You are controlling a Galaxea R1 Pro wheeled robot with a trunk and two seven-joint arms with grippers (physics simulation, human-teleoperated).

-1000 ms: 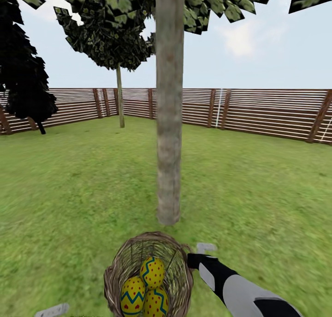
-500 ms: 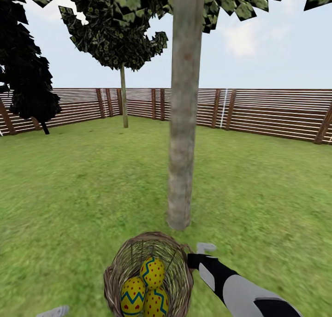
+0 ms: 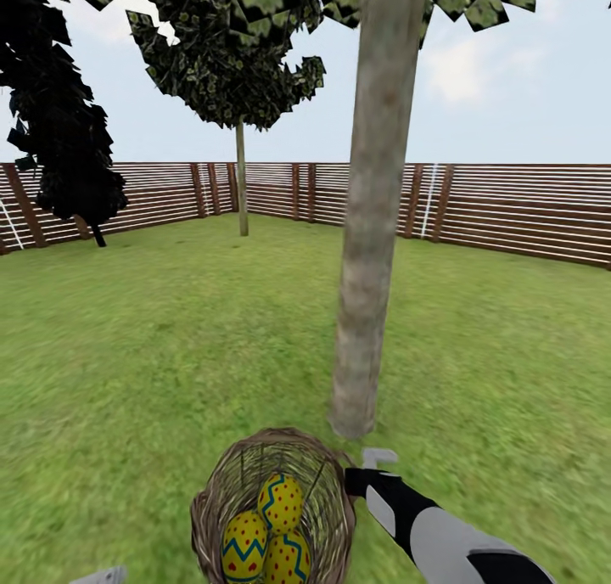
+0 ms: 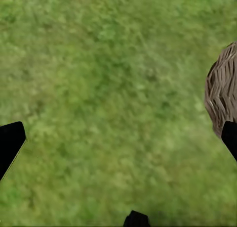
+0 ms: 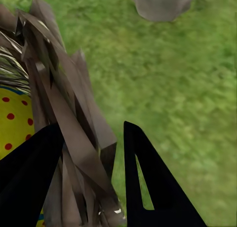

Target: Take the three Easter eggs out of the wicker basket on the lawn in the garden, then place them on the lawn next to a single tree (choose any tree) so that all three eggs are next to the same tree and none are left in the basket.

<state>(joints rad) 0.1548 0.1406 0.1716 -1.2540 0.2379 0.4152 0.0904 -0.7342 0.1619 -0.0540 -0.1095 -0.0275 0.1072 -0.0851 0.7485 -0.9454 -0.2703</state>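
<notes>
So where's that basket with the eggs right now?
In the head view the wicker basket sits low and centre, over the lawn, just before the thick tree, the right gripper closed on its rim.

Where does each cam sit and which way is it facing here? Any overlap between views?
Head view: on the robot's head, facing forward and down at the tree, fence and wicker basket holding three Easter eggs; right arm shows.
Left wrist view: near the left gripper, facing down at the lawn; dark fingers at the edges.
Right wrist view: near the right gripper, its fingers astride the basket rim.
Shared: basket in all three; the trunk base in head and right wrist views.
</notes>
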